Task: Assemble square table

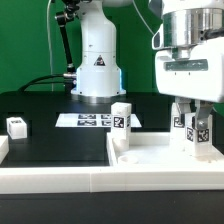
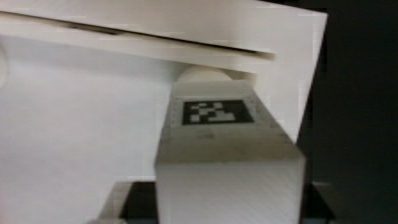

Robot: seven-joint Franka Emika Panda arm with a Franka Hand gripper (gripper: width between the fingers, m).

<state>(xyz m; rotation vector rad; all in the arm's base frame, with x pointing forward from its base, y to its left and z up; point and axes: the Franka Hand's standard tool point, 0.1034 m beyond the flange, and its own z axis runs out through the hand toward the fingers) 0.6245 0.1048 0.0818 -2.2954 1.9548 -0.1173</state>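
The gripper (image 1: 193, 120) is being seen low at the exterior view's right, with its jaws being pressed onto a tagged leg block (image 1: 197, 140). The block is being held upright between them. Its lower end is being shown down at the square slab (image 1: 150, 152), near the slab's right side, though whether it is seated in a hole cannot be told. In the wrist view the same leg block (image 2: 217, 140) is being shown tag-face up, reaching from between the fingers (image 2: 139, 203) toward the white slab (image 2: 107, 70). A second leg block (image 1: 121, 119) is being seen upright at the slab's corner toward the exterior view's left. A third leg block (image 1: 17, 126) is being left on the black table (image 1: 50, 145), well apart. Behind, the marker board (image 1: 88, 120) is being seen lying flat.
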